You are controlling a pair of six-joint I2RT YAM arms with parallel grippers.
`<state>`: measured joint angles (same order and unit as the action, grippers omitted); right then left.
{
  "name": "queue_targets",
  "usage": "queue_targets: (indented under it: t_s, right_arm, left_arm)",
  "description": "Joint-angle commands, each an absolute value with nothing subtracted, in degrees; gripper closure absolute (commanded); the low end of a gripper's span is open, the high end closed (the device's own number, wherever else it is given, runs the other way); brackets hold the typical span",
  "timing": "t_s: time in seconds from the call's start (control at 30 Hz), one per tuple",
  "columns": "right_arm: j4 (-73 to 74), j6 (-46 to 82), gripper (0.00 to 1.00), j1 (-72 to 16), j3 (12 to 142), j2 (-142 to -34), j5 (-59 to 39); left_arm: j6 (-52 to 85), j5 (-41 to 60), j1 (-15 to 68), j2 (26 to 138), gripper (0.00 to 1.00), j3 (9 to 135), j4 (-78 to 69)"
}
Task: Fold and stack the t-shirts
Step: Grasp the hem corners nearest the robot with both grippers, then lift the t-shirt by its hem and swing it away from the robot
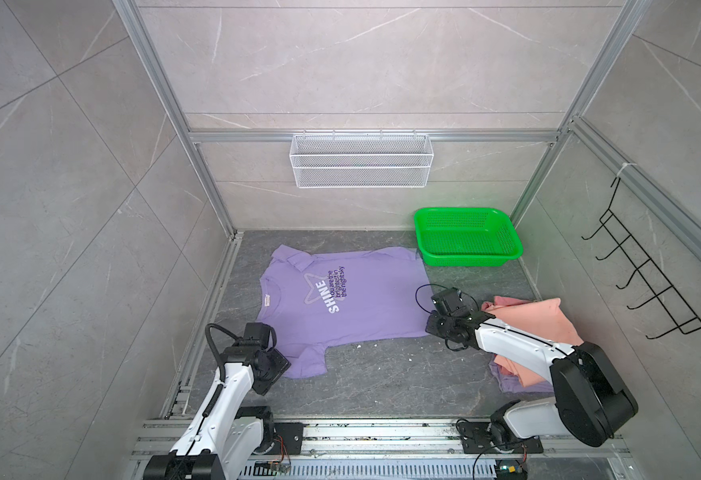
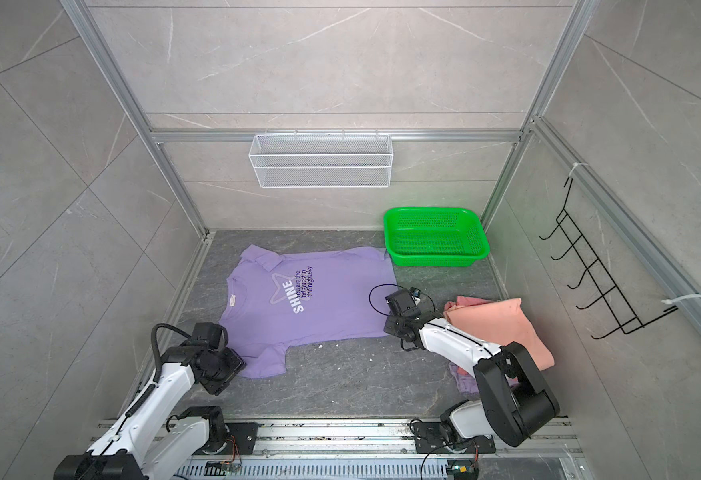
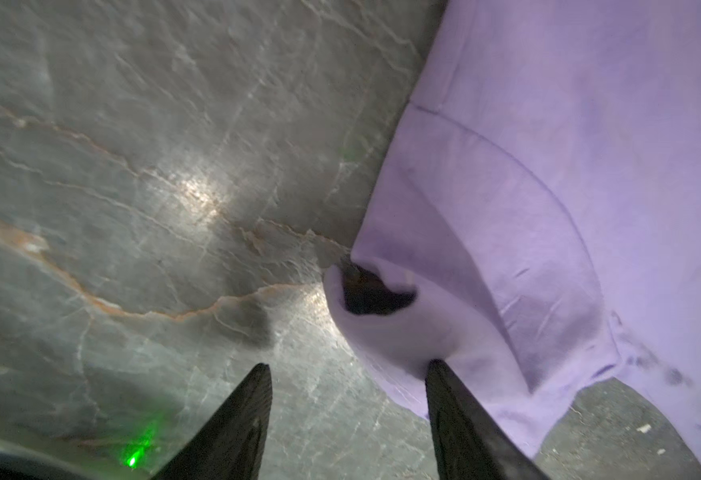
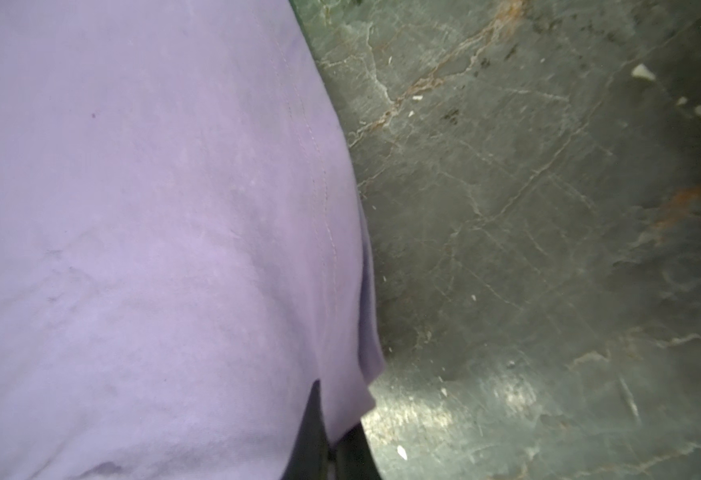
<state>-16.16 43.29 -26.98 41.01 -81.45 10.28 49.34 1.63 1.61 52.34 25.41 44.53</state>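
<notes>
your right gripper (image 4: 332,434) clamps the hem (image 4: 342,291) of the lavender t-shirt (image 1: 365,299); left gripper (image 3: 349,365) gapes at the sleeve (image 3: 444,316); pinch both layers first

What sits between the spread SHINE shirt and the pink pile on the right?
The right pincer, shut on the SHINE shirt at its hem, plus bare grey tabletop; seen in both top views.

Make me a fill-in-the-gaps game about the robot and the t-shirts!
The purple t-shirt lies spread out, and its big white word says ____.
The empty basket is coloured ____.
The right gripper is shut on the purple t-shirt's hem, while the left gripper stands ____.
The folded t-shirt on top at the right is coloured ____.
Missing words: SHINE; green; open; pink.
</notes>
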Motion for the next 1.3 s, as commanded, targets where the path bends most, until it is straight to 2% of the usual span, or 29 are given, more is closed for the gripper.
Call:
queue_targets:
  t_s: [0.0, 0.07, 0.17, 0.23, 0.43, 0.47, 0.63, 0.8, 0.9, 1.03, 1.13, 1.27]
  right_arm:
    - [-15.38, 42.89, 0.99, -26.89, 40.78, -82.18, 10.5]
    - [-15.08, 42.97, 0.99, -26.9, 40.61, -82.16, 10.31]
    - [-14.47, 43.24, 0.99, -26.89, 40.28, -82.02, 9.96]
    - [-14.24, 43.33, 0.99, -26.89, 40.18, -81.87, 9.59]
    - [-14.27, 43.2, 1.0, -26.85, 40.25, -80.31, 8.96]
    - [-14.53, 43.15, 1.0, -26.98, 40.17, -79.6, 9.04]
    - [-18.56, 42.68, 1.0, -26.89, 39.91, -74.22, 8.4]
    - [-24.29, 40.91, 1.0, -27.03, 41.16, -66.1, 7.72]
    - [-25.88, 37.71, 1.0, -27.16, 45.69, -61.82, 5.22]
    - [-28.52, 31.14, 1.0, -27.6, 58.24, -58.52, 1.49]
    - [-30.51, 26.36, 1.0, -27.87, 70.33, -57.91, -0.36]
    - [-29.12, 23.44, 1.0, -27.91, 80.67, -59.05, -2.65]
  left_arm:
    - [50.13, -0.12, 1.71, 51.54, 0.38, 24.14, 39.38]
    - [49.99, -0.26, 1.71, 51.5, 0.39, 23.6, 37.96]
    - [49.59, 0.05, 1.75, 52.51, 0.46, 22.97, 35.21]
    - [49.07, 0.44, 1.73, 53.99, 0.55, 22.91, 33.43]
    - [48.3, 2.9, 1.75, 55.31, 0.98, 24.03, 31.97]
    - [48.3, 2.62, 1.71, 53.97, 1.0, 24.39, 33.0]
    - [48.35, 1.49, 1.7, 43.0, 1.0, 29.04, 43.47]
    - [48.23, 0.42, 1.76, 32.88, 1.0, 39.64, 51.95]
    - [44.37, -0.99, 1.7, 33.96, 1.0, 49.05, 54.12]
    - [38.07, -3.9, 1.73, 37.34, 1.0, 63.55, 54.12]
    - [33.13, -7.45, 1.73, 39.56, 1.0, 76.34, 51.97]
    - [28.82, -8.83, 1.7, 41.31, 1.0, 85.05, 44.78]
